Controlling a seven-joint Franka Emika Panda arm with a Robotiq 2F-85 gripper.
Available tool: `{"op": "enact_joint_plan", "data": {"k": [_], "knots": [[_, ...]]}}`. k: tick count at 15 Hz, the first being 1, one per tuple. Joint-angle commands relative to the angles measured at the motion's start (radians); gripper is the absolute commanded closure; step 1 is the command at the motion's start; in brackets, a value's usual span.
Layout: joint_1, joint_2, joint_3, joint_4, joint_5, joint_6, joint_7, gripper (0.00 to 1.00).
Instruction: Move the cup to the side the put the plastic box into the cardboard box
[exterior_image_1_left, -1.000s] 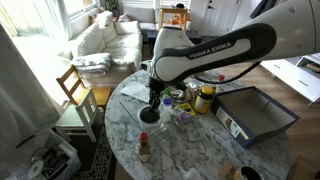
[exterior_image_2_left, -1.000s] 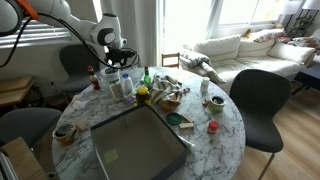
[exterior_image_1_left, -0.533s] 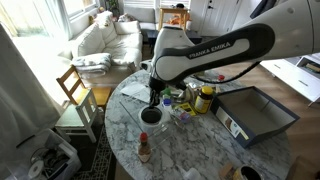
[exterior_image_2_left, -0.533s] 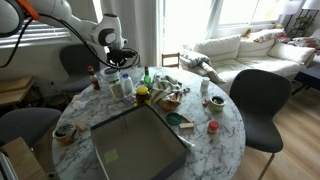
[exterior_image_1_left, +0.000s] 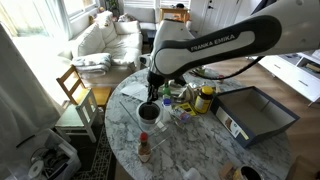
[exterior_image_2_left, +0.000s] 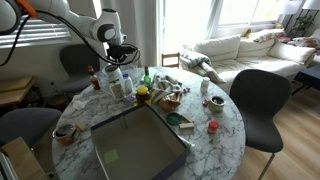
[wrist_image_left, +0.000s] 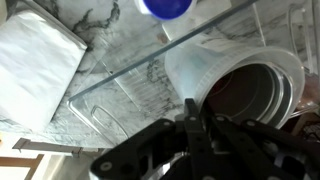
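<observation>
Where the round marble table (exterior_image_1_left: 205, 152) curves toward the wooden chair (exterior_image_1_left: 76, 92), the cup (exterior_image_1_left: 148, 113) stands upright not far from the rim, dark inside facing up. The gripper (exterior_image_1_left: 152, 99) hangs just above it on the white arm. In the wrist view the fingers (wrist_image_left: 189, 108) bunch into one dark shape right at the cup's (wrist_image_left: 250, 90) white rim; they are most likely pinched on that rim. The plastic box (wrist_image_left: 132, 88) lies under the cup, its clear edges running slantwise over the marble, and the cup's wall overlaps one edge in that view, so touching or not is unclear. Beyond the plastic box lies a white folded cloth (wrist_image_left: 35, 60). Bare marble shows between the cup and the red-capped sauce bottle (exterior_image_1_left: 144, 148), which stands closer to the table's edge. On the cup's other side, bottles and a yellow jar (exterior_image_1_left: 204, 100) crowd together. The cardboard box (exterior_image_1_left: 238, 126) sits well apart past that cluster, its labelled long wall facing the bare marble and its far corner reaching the table's rim. In an exterior view its dark inside (exterior_image_2_left: 135, 148) lies open to the top, low walls all round.
</observation>
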Motion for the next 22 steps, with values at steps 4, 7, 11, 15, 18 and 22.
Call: {"op": "enact_joint_plan", "data": {"k": [4, 7, 11, 15, 18, 22], "knots": [[-0.027, -0.095, 0.017, -0.029, 0.010, -0.079, -0.050, 0.98], [-0.044, -0.142, 0.028, -0.044, 0.052, -0.111, -0.080, 0.98], [-0.069, -0.204, 0.032, -0.063, 0.128, -0.151, -0.114, 0.98], [-0.087, -0.291, 0.007, -0.114, 0.169, -0.197, -0.101, 0.98], [-0.107, -0.396, -0.018, -0.202, 0.195, -0.180, -0.093, 0.98], [-0.115, -0.526, -0.069, -0.319, 0.213, -0.202, -0.056, 0.98]]}}
